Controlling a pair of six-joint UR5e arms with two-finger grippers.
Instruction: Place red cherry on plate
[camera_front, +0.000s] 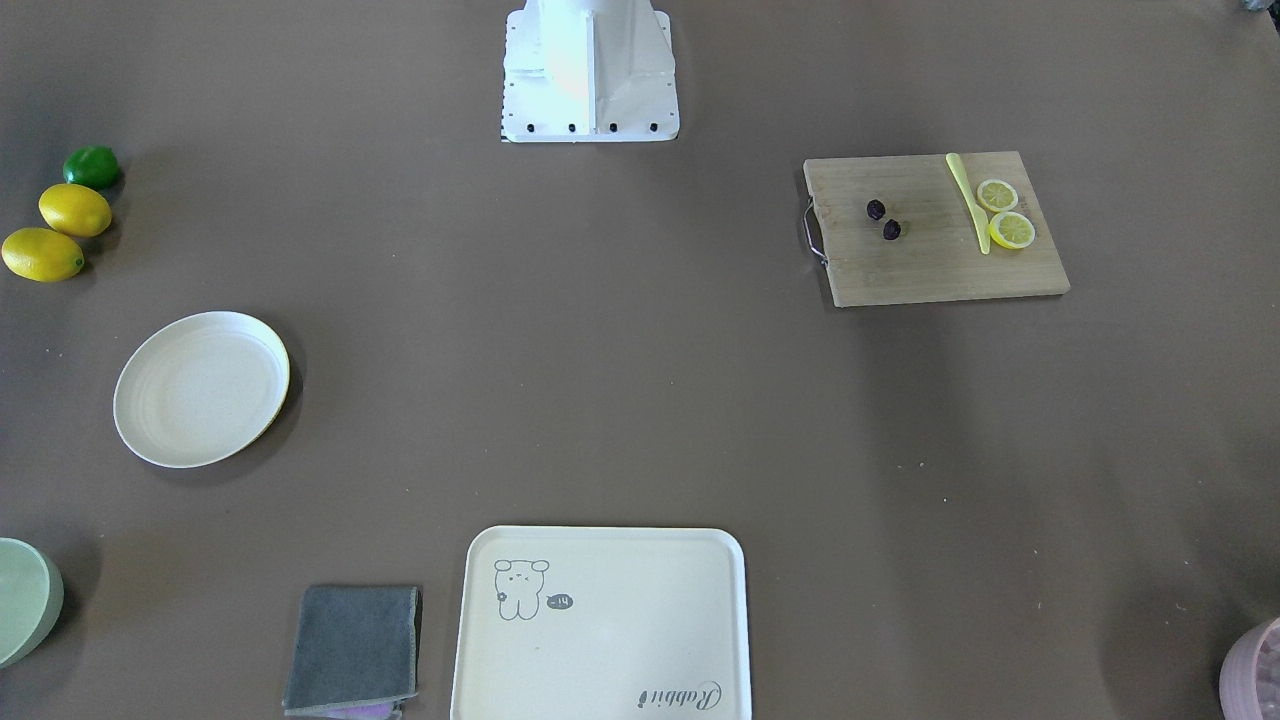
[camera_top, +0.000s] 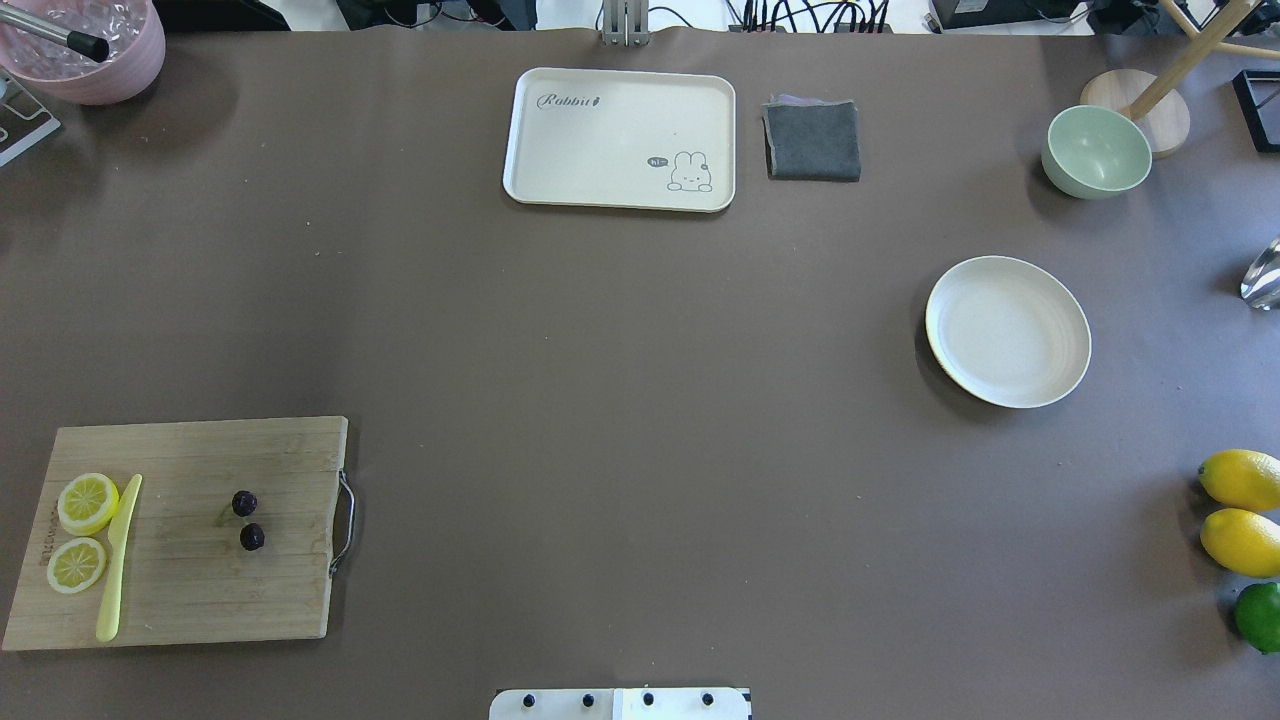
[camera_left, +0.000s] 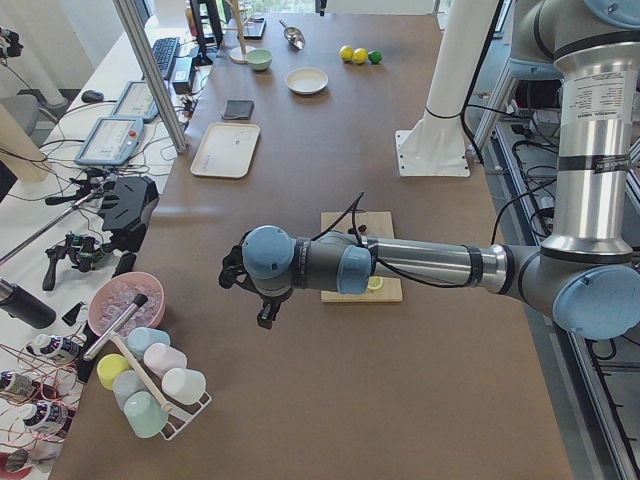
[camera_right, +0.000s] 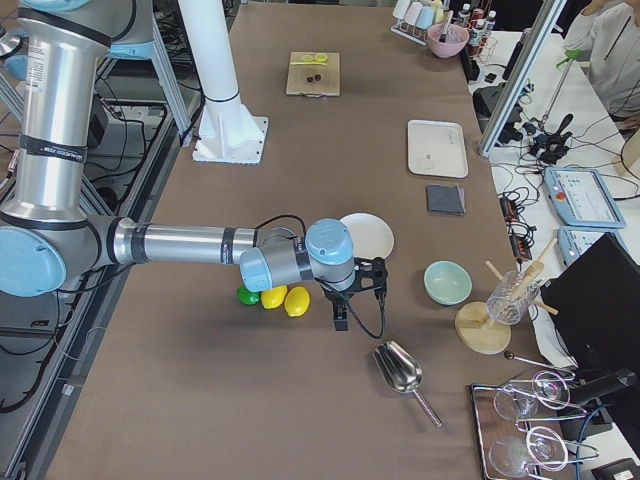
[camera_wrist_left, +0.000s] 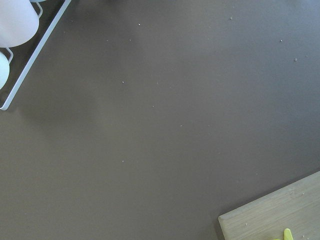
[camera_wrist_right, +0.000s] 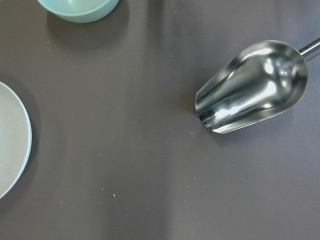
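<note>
The red cherry (camera_top: 247, 520) is a pair of dark round fruits lying on a wooden cutting board (camera_top: 280, 580) at the near left of the table; the red cherry (camera_front: 884, 220) also shows from the front. The plate (camera_top: 1007, 330), cream-white and empty, sits far across on the right side; its edge (camera_wrist_right: 10, 140) shows in the right wrist view. My left gripper (camera_left: 265, 315) hangs above bare table beyond the board's outer end. My right gripper (camera_right: 340, 318) hovers near the plate (camera_right: 372, 235) and the lemons. Both grippers are open.
Two lemon slices (camera_top: 82, 530) and a yellow-green knife (camera_top: 118, 560) share the board. A rabbit tray (camera_top: 620, 138), grey cloth (camera_top: 812, 140) and green bowl (camera_top: 1095, 150) line the far side. Lemons and a lime (camera_top: 1255, 609) lie right; a metal scoop (camera_wrist_right: 252, 87) lies nearby.
</note>
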